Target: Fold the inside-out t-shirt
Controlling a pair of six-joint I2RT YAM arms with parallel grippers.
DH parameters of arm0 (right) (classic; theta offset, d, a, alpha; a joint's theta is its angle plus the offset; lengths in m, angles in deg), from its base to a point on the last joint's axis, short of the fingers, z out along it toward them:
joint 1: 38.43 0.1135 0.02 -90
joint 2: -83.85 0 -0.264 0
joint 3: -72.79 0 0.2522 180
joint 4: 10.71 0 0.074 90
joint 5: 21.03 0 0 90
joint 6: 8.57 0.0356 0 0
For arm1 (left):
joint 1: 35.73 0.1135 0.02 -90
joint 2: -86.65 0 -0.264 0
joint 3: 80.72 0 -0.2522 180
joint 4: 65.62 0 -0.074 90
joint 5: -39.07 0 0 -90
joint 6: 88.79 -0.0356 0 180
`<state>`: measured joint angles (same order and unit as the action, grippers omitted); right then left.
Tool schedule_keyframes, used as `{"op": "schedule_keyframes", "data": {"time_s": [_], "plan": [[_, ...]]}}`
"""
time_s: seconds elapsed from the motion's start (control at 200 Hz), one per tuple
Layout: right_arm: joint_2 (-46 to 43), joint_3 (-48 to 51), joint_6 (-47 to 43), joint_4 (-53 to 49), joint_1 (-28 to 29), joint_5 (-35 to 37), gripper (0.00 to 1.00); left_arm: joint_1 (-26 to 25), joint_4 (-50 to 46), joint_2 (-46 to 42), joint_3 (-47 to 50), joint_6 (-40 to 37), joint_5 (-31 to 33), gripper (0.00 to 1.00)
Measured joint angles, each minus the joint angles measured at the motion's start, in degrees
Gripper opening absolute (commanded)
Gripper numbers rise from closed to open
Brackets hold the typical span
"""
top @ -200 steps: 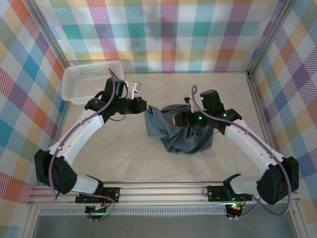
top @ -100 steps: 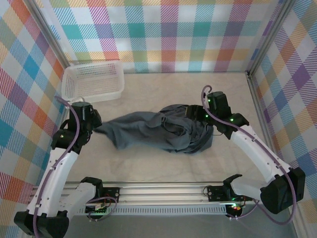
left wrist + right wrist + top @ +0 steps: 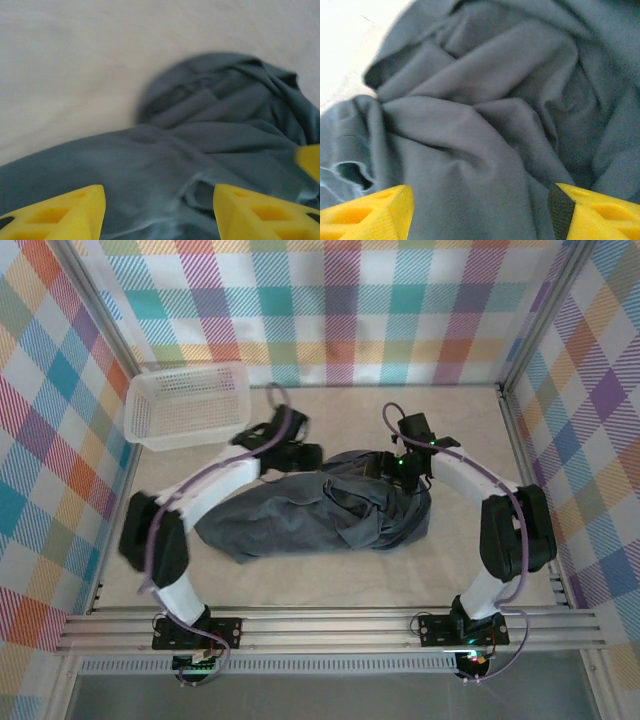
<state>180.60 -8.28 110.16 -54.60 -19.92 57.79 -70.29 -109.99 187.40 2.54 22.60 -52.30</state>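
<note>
The inside-out t-shirt [image 3: 300, 515] is a dark blue-grey crumpled heap across the middle of the table, stretched out to the left and bunched at the right. My left gripper [image 3: 308, 456] hovers at its far edge, near the middle. In the left wrist view my left gripper [image 3: 160, 215] is open, its yellow fingertips [image 3: 60, 212] apart over the t-shirt [image 3: 200, 135], gripping nothing. My right gripper [image 3: 392, 468] is over the bunched right part. In the right wrist view my right gripper [image 3: 480, 215] is open above the t-shirt's folds [image 3: 485, 100].
A white lattice basket [image 3: 185, 377] stands at the back left of the table. Plaid walls close in the left, back and right sides. The metal rail with both arm bases [image 3: 320, 625] runs along the near edge.
The t-shirt went from a tight bundle to stretched out leftward. My left gripper let it go, then swung from the left side back to its far edge. My right gripper opened wider.
</note>
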Motion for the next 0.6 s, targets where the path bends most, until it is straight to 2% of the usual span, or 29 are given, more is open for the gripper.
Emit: {"op": "schedule_keyframes", "data": {"time_s": [0.035, 0.07, 0.12, 0.165, 0.175, 0.195, 0.21, 0.265, 0.3, 0.425, 0.6], "plan": [[0.9, 0.2, 0.0, 0.0, 0.0, 0.2, 0.69, -1.6, 0.6, 2.8, -0.7, 0.1, -1.3, 0.72], [1.7, 0.4, -0.1, -0.1, -0.1, 0.7, 0.63, -3.1, 1.2, 5.6, -1.0, 0.4, -3.1, 0.75], [2.2, 1.0, -0.3, -0.1, -0.4, 1.0, 0.47, -4.3, 1.5, 8.6, -1.0, 1.2, -5.3, 0.75], [2.3, 1.5, -0.5, -0.3, -0.7, 1.0, 0.28, -4.7, 2.0, 11.2, -0.9, 2.0, -6.9, 0.69], [2.3, 1.7, -0.7, -0.3, -0.8, 0.8, 0.22, -4.7, 2.2, 11.7, -0.9, 2.4, -7.1, 0.66], [2.3, 1.8, -0.7, -0.4, -0.9, 0.6, 0.17, -4.7, 2.4, 12.6, -0.9, 2.5, -7.7, 0.6], [2.3, 1.9, -0.7, -0.5, -1.0, 0.4, 0.11, -4.7, 2.5, 13.4, -0.9, 3.1, -7.9, 0.51], [2.1, 2.2, -0.7, -0.6, -1.1, -0.3, 0.0, -4.5, 2.6, 14.8, -0.7, 4.0, -8.1, 0.17], [1.7, 2.2, -0.8, -0.6, -1.2, -0.7, 0.0, -4.3, 2.7, 15.1, -0.3, 4.7, -8.0, 0.0], [-3.4, 2.5, 0.1, -1.0, -2.8, -3.1, 0.0, -2.2, 4.7, 12.6, 4.0, 5.9, -8.1, 0.0], [-15.4, 2.6, 2.2, 0.5, -8.9, -7.8, 0.0, 7.6, 5.7, 1.6, 11.5, 6.3, -8.7, 0.0]]}}
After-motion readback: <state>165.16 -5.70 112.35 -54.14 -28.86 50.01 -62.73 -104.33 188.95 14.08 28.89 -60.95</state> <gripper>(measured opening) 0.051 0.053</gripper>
